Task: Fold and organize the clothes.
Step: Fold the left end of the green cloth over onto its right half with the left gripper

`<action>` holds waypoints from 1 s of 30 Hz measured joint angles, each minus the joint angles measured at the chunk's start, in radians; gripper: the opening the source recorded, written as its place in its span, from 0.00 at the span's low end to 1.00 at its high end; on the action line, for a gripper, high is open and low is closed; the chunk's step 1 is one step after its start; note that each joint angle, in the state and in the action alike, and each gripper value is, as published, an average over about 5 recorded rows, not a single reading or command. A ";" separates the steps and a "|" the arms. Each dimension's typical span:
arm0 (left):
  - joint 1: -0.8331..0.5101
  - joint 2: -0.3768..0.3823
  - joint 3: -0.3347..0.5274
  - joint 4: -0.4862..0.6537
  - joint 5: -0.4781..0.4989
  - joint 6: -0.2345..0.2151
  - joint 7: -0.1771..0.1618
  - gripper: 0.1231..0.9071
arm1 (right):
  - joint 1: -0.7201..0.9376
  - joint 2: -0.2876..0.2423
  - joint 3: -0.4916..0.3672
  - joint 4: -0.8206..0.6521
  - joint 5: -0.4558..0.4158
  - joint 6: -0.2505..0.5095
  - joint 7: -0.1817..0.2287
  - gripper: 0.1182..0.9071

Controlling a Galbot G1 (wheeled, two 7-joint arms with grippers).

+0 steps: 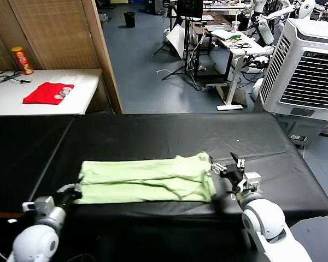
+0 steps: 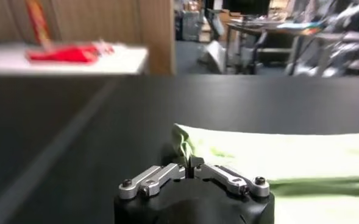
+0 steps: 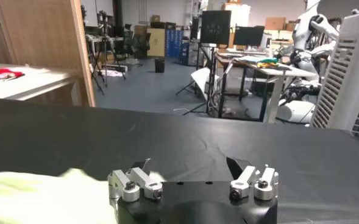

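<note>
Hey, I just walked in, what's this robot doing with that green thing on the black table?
It is folding a pale green shirt that lies partly folded into a long band on the black table. The left gripper has shut on the shirt's left end at the near corner. The right gripper sits at the shirt's right end with its jaws open, not gripping yet.

My left tool (image 2: 189, 165) hides the shirt (image 2: 289, 161) corner it pinches. The shirt runs off the left wrist view's edge. My right tool's (image 3: 188, 173) base is cut off. The red cloth (image 2: 63, 53) on the far tabletop (image 2: 130, 58) is blurred.
</note>
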State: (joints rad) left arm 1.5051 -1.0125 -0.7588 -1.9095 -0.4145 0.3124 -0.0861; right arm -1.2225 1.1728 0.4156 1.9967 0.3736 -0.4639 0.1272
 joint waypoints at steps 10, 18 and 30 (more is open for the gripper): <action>0.022 0.074 -0.051 -0.048 -0.077 0.064 -0.038 0.04 | -0.020 0.025 0.000 0.008 -0.031 0.003 0.001 0.86; -0.048 -0.041 0.156 -0.202 -0.320 0.166 -0.147 0.04 | -0.059 0.045 0.034 0.021 -0.060 0.005 0.002 0.86; -0.270 -0.250 0.474 -0.158 -0.397 0.198 -0.221 0.04 | -0.092 0.079 0.052 0.015 -0.099 0.009 -0.001 0.86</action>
State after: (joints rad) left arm 1.2356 -1.2624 -0.2850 -2.0679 -0.8113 0.5101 -0.3072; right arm -1.3141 1.2522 0.4674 2.0114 0.2745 -0.4554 0.1264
